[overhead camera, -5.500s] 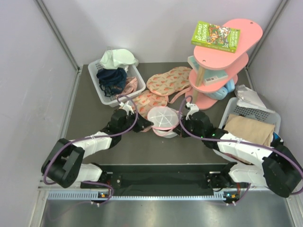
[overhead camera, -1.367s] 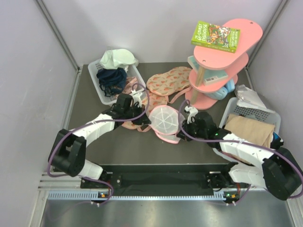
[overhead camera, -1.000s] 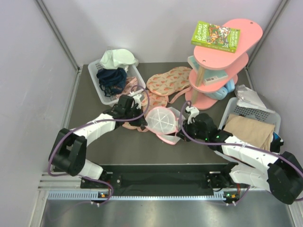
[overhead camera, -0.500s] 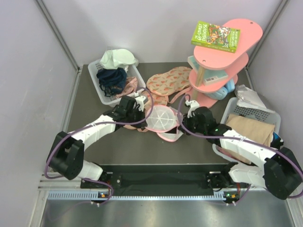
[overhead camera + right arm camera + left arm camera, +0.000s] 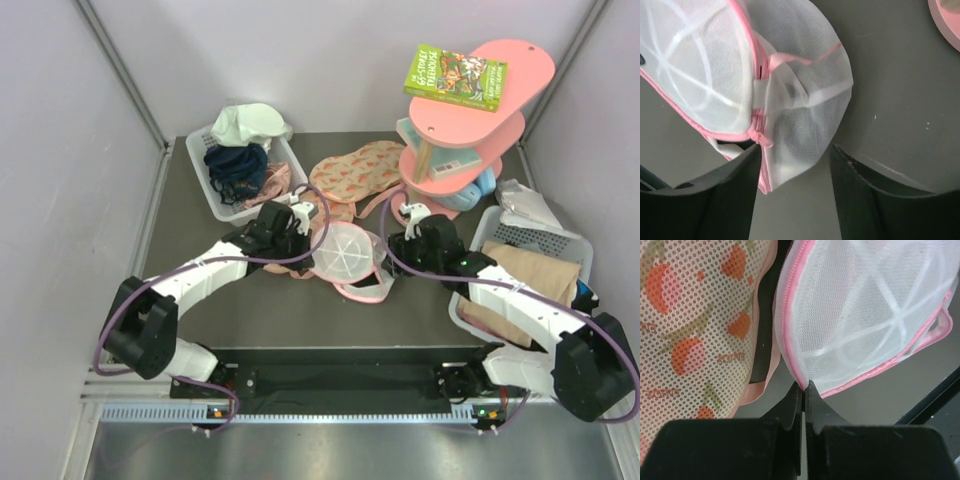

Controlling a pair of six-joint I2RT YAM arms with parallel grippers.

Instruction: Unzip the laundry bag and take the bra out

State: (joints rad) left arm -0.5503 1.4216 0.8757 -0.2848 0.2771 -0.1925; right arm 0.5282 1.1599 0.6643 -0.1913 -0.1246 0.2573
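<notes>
The laundry bag (image 5: 346, 254), a round white mesh dome with pink zip trim, lies mid-table between both arms. My left gripper (image 5: 311, 252) is at its left edge. In the left wrist view the gripper (image 5: 803, 385) is shut on the pink trim of the bag (image 5: 865, 315). My right gripper (image 5: 388, 262) stands open at the bag's right side. In the right wrist view its fingers straddle a loose mesh flap (image 5: 807, 105), and the pink zip pull (image 5: 760, 137) sits beside the left finger (image 5: 742, 172). The bra is hidden.
Pink fruit-print fabric pieces (image 5: 356, 170) lie behind the bag. A white basket (image 5: 216, 205) with navy and pale cloths stands back left. A pink tiered shelf (image 5: 462, 150) carries a green book (image 5: 455, 77). Another white basket (image 5: 575, 243) with beige cloth sits at the right.
My right gripper has opened, let go of the zip and drawn back to the right. The left gripper keeps its hold on the trim, and the bag has shifted slightly.
</notes>
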